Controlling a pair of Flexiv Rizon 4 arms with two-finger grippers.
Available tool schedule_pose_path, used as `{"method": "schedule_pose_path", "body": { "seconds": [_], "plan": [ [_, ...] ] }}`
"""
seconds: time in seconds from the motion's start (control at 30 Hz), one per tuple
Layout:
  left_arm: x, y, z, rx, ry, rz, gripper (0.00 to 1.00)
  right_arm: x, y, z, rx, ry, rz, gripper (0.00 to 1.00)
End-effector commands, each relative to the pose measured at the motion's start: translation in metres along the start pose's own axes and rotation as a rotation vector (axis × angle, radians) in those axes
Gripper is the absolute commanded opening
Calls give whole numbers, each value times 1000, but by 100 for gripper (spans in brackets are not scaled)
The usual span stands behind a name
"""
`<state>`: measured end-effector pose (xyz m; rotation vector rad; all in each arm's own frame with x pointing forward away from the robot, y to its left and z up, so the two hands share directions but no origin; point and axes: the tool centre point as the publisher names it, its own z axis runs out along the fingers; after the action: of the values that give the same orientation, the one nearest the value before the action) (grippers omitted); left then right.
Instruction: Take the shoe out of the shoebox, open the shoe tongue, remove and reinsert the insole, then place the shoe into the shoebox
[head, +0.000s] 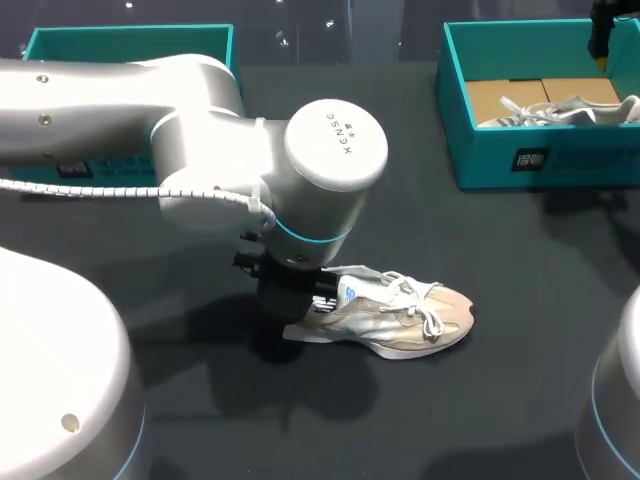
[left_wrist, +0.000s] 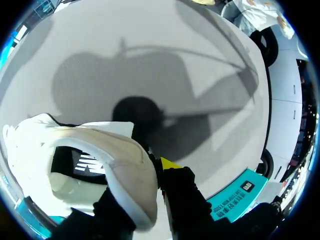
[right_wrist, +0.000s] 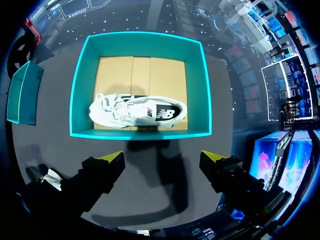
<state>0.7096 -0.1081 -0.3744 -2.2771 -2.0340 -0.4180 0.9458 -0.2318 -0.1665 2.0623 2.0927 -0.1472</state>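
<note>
Spanning the frame, the dark table (head: 520, 300) carries a teal shoebox (head: 600, 160) at upper right with a second shoe (head: 560, 110) inside. The left arm (head: 200, 130) stands over centre, where the shoe (head: 400, 315) lies, toe pointing right. The left fingers (left_wrist: 168, 163) pinch its heel rim between them. The right fingers (right_wrist: 112, 161) gape wide over the shoebox, holding nothing.

The dark table (head: 520, 330) carries a teal tray (head: 130, 45) at eleven o'clock (lid or box, I cannot tell, being half hidden) and a spare white shoe (head: 565, 108) at two o'clock, standing on its sole.
</note>
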Motion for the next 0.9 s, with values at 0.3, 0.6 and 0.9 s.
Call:
{"method": "schedule_pose_path", "body": {
  "seconds": [0.3,0.6,0.9],
  "plan": [
    [-4,4,15,30,14,-13,0,0,0,0,0,0,0,100],
    [-2,6,16,55,8,-18,0,0,0,0,0,0,0,100],
    [0,7,13,71,-13,-30,67,0,0,0,0,0,0,100]
  ]
}}
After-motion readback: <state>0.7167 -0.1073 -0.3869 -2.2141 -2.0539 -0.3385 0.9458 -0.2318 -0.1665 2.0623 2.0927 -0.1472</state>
